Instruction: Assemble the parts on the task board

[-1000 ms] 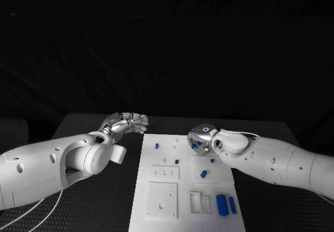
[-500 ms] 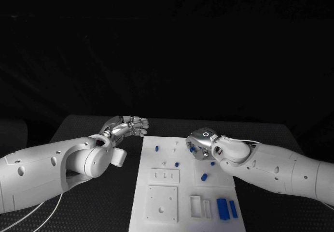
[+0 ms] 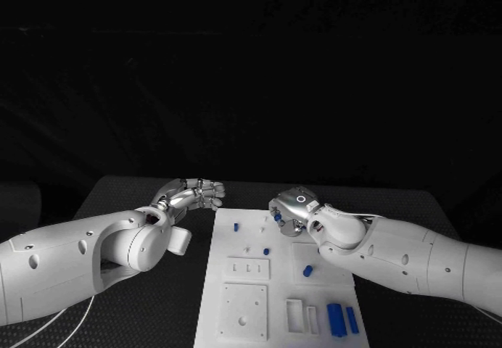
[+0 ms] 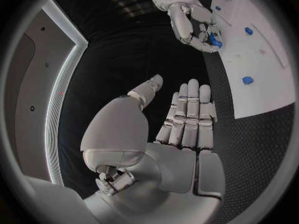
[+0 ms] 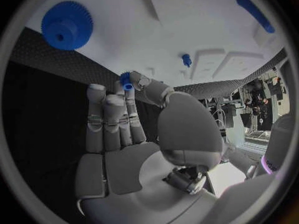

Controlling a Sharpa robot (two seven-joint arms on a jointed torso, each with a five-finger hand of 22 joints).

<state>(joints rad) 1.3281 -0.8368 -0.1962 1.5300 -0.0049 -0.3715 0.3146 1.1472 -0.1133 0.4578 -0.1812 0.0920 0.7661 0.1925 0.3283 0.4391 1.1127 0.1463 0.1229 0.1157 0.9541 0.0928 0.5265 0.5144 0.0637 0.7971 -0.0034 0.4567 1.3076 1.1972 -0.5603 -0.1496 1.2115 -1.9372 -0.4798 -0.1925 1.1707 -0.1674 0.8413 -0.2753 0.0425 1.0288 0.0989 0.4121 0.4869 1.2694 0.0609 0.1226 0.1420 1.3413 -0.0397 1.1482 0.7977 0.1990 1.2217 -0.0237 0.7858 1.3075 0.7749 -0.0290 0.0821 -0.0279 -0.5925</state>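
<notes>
Right wrist view: right hand (image 5: 134, 134) pinching small blue part (image 5: 126, 79) at fingertips above task board (image 5: 187, 15). Left hand (image 4: 181, 129) hovering beside board, fingers straight together, holding nothing.

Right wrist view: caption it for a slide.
Right hand pinches a small blue part above the white task board.

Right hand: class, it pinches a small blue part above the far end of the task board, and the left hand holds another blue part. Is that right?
Not quite. The right hand does pinch a small blue part above the task board's far end, but the left hand holds nothing: the left wrist view shows its fingers straight and its palm bare.
</notes>
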